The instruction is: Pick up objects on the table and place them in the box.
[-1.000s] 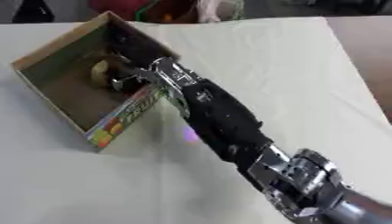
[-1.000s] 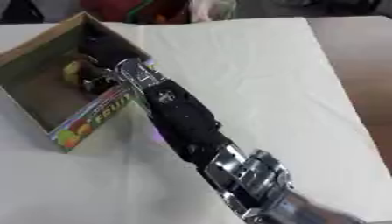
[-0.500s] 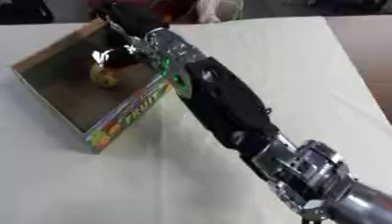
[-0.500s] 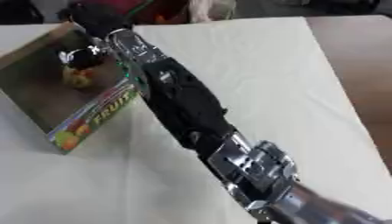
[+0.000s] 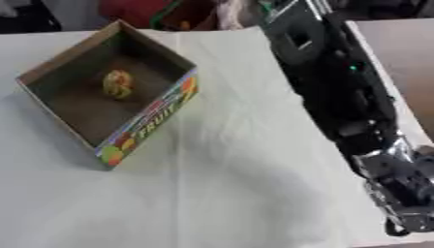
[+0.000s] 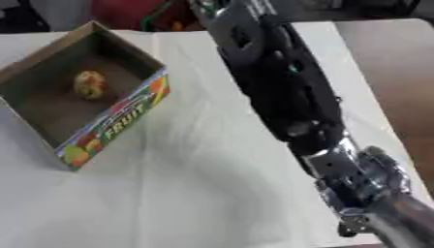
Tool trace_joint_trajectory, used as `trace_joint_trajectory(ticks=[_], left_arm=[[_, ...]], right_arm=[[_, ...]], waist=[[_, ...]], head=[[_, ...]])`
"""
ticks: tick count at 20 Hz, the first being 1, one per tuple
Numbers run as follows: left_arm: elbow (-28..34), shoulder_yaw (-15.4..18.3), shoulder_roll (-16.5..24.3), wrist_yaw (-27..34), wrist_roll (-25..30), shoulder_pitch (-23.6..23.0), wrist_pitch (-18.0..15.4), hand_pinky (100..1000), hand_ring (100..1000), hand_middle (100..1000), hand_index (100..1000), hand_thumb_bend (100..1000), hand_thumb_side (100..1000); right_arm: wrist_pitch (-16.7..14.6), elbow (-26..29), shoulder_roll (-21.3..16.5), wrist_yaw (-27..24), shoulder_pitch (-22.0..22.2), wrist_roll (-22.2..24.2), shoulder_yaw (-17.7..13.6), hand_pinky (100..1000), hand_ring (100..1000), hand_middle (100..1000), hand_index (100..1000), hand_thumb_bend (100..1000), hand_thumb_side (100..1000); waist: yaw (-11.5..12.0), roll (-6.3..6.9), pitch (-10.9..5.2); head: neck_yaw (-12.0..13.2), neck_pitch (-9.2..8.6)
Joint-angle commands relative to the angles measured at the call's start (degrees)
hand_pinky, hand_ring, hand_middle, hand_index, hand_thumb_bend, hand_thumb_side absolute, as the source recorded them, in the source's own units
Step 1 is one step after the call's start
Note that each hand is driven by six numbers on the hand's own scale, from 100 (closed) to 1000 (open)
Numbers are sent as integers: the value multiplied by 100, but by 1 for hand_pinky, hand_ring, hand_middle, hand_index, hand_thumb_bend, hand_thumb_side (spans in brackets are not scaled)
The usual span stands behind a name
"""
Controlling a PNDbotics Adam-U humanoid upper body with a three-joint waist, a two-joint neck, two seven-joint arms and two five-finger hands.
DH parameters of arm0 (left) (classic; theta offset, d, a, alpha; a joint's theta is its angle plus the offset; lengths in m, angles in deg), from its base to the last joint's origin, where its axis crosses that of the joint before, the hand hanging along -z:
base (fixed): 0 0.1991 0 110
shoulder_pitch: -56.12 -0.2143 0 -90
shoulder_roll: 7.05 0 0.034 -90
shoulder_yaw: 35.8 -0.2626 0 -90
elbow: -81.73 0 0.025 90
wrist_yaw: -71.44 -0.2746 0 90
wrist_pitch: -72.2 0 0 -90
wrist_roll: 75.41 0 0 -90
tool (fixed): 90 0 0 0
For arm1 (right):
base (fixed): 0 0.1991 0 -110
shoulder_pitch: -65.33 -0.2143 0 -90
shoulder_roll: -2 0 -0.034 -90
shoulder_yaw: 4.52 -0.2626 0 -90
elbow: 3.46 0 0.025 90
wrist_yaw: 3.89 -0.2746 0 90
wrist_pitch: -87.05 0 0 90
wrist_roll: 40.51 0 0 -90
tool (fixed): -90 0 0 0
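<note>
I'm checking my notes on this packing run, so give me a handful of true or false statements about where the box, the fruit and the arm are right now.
1. A yellowish round object lies inside the box. True.
2. The box lies tipped over on its side. False: it sits upright with its open top facing up.
3. The right arm reaches across the right part of the white cloth. True.
4. The robot hand is curled round the object in the box. False: no robot hand shows in either view; the object lies alone.
5. The box's printed side reads FRUIT. True.
</note>
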Motion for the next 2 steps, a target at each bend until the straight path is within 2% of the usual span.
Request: trace_joint_trajectory(ticks=[1,2], left_arm=[[109,69,153,-37,-48,40,-8,385,494,456,562,100,842],[109,73,154,-42,-55,41,-9,384,494,456,562,100,842]], right_arm=[[424,1417,-633,-1057,369,-491,-269,650,791,779,865,100,558],[535,1734,-749,-1318,547,-685,-353,654,796,796,869,100,566]], waist=[[-26,17,-136],[-37,20,-136]], head=[[66,19],[75,14]])
